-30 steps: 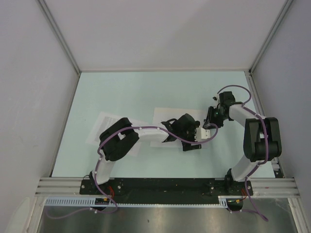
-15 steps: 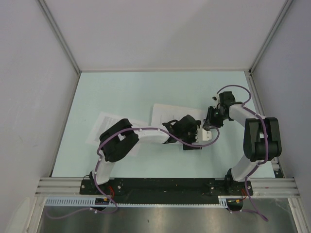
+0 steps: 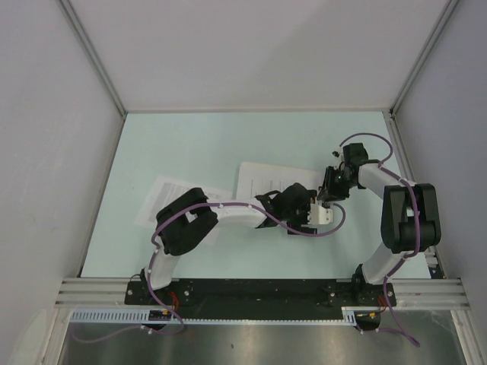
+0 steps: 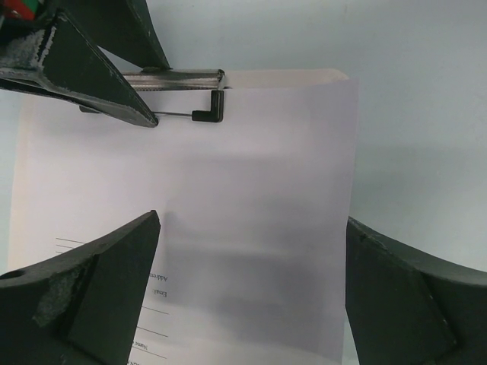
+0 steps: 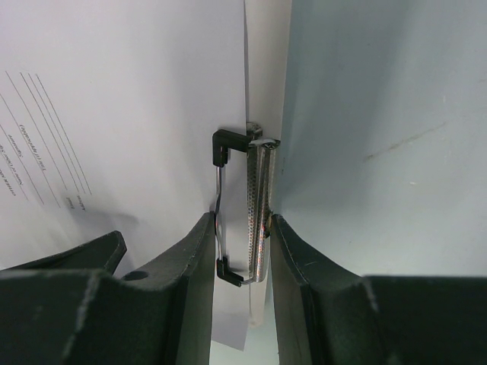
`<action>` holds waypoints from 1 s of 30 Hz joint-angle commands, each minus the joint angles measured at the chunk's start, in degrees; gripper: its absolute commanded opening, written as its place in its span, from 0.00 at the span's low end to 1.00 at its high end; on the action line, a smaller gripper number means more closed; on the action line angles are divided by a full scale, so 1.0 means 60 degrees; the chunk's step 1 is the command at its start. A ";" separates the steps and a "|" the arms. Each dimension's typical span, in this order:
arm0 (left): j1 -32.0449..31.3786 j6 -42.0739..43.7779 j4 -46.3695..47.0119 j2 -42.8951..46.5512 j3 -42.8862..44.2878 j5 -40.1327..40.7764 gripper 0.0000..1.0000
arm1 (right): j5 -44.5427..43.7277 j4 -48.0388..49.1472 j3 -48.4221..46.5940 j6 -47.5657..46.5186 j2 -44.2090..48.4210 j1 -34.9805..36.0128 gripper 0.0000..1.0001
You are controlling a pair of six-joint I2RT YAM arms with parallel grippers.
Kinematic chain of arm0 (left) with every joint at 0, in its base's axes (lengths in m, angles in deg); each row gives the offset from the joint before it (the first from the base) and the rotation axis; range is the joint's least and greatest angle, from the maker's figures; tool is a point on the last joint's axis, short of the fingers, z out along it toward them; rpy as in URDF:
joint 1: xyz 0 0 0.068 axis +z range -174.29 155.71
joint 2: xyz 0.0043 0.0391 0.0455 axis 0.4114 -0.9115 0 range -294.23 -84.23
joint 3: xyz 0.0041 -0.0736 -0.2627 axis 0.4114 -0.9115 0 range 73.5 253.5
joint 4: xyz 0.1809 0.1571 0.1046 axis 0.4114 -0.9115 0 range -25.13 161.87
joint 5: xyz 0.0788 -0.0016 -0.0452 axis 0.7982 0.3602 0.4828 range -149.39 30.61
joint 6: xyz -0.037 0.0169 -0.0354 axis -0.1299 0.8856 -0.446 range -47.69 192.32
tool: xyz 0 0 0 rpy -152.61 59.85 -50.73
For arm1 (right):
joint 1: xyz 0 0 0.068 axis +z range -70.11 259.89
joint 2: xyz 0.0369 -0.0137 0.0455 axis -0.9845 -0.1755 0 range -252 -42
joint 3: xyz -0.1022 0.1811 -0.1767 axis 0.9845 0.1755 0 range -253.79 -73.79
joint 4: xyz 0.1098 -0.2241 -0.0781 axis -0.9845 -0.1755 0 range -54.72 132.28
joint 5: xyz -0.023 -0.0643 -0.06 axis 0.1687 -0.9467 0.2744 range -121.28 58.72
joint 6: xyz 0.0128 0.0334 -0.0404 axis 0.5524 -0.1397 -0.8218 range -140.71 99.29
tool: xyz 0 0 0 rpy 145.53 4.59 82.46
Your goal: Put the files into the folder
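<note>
- Pale green table, white walls around it. Why is the right gripper parked at that one edge, right of centre in the overhead view?
- It is pinched on the clip, fingers nearly together with the metal bar between them (squeezing it open, I'd judge) so paper can go in at the folder's short edge. The folder itself shows only as a bare cream strip past the paper's edge, top middle of the right wrist view.
- And the left gripper?
- Spread wide, holding nothing. Its fingers straddle the printed sheet that lies on the folder, probably to press it flat and slide it toward the clip. The sheet's edge sits just beside the bar; whether it is tucked under I cannot tell.
- So, the count?
- Two files: that one in the middle, and a second sheet at the left of the overhead frame, well apart from the folder and partly hidden by the left arm. One folder, one clip, two grippers. One file looks nearly in; the other is not yet begun.
</note>
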State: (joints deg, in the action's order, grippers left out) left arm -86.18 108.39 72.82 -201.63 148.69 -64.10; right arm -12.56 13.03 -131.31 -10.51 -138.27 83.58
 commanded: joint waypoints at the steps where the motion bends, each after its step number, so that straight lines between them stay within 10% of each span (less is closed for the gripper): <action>1: 0.0134 0.0521 -0.1051 -0.0237 -0.0360 0.0082 0.97 | 0.0381 -0.0061 -0.0331 -0.0146 0.0166 0.0045 0.00; 30: 0.0192 -0.0095 -0.1155 0.1666 -0.1867 0.0521 1.00 | -0.0264 -0.0310 -0.0492 -0.0293 -0.0142 0.0016 0.00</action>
State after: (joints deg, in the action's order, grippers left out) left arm -85.81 108.15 68.16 -194.42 141.20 -62.68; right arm -15.54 11.63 -131.68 -11.63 -138.99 83.90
